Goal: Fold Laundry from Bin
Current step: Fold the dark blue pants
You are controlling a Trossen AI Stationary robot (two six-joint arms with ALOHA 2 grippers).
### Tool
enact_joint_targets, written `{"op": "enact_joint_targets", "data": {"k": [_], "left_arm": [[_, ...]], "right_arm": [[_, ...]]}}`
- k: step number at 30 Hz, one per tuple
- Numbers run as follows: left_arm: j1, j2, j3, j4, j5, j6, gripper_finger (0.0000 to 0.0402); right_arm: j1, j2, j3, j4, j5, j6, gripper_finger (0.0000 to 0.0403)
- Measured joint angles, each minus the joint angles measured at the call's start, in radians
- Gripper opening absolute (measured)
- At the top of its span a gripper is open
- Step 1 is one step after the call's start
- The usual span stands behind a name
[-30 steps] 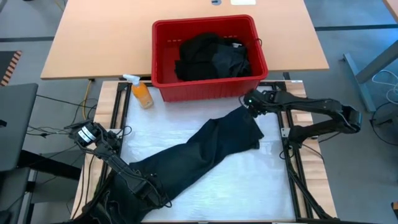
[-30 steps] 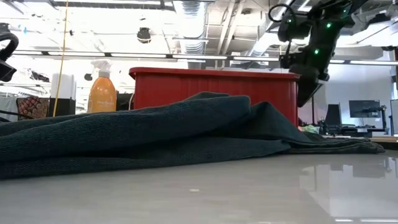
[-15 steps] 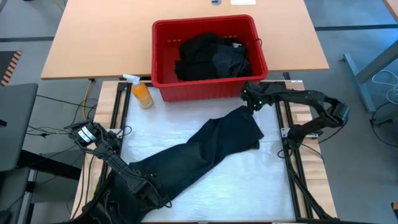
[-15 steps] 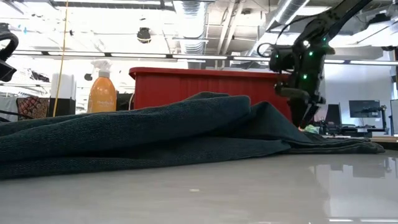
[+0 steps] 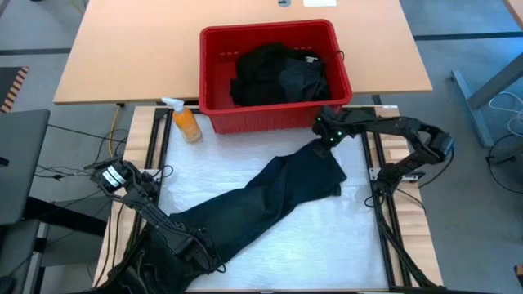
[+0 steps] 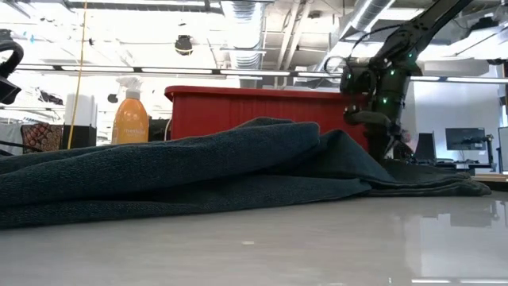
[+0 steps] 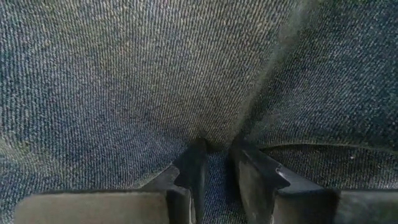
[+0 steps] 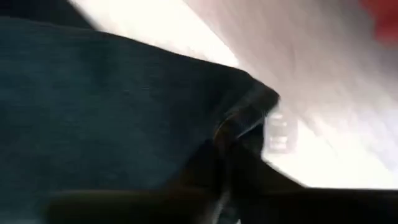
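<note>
- Since a second ago the right gripper [image 5: 321,139] has come down from above the bin's front right corner to the far corner of the spread garment [image 5: 270,196]; half a second ago it was already nearly there.
- In the low view the right gripper [image 6: 386,151] has dropped from high in the picture until its tip reaches the cloth [image 6: 238,171] beside the bin [image 6: 270,111].
- The garment, the bin, the bottle and the left arm lie as they did in the earlier frames.
- The right arm reaches in from the right edge of the bench [image 5: 327,237], elbow bent outward, wrist pointing toward the bin's front wall.
- The right wrist view is blurred; its jaws look pressed together on a folded edge of the dark cloth [image 8: 124,112], pinching the garment's corner.
- The left gripper [image 5: 192,245] sits low at the near left of the bench, on the garment's near end, with its arm running back to the left edge.
- In the left wrist view the left jaws stand narrowly apart with a ridge of cloth [image 7: 155,74] pinched between the fingers [image 7: 193,171].
- The garment lies diagonally across the white bench top, from the near left to just in front of the bin.
- The red bin [image 5: 216,49] stands at the far side and holds more dark laundry [image 5: 278,73].
- An orange spray bottle [image 5: 186,122] stands just beside the bin's front left corner.
</note>
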Motion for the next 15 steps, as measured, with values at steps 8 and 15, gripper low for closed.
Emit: {"op": "enact_joint_targets", "data": {"k": [8,15], "left_arm": [[0.000,0.000,0.000,0.000,-0.001,0.001,0.0070],[0.015,0.001,-0.001,0.001,0.004,-0.002,0.0070]], "right_arm": [[0.084,-0.255,0.058,0.031,-0.035,-0.249,0.0022],[0.205,-0.535,0.199,0.042,0.015,-0.692,0.0022]]}}
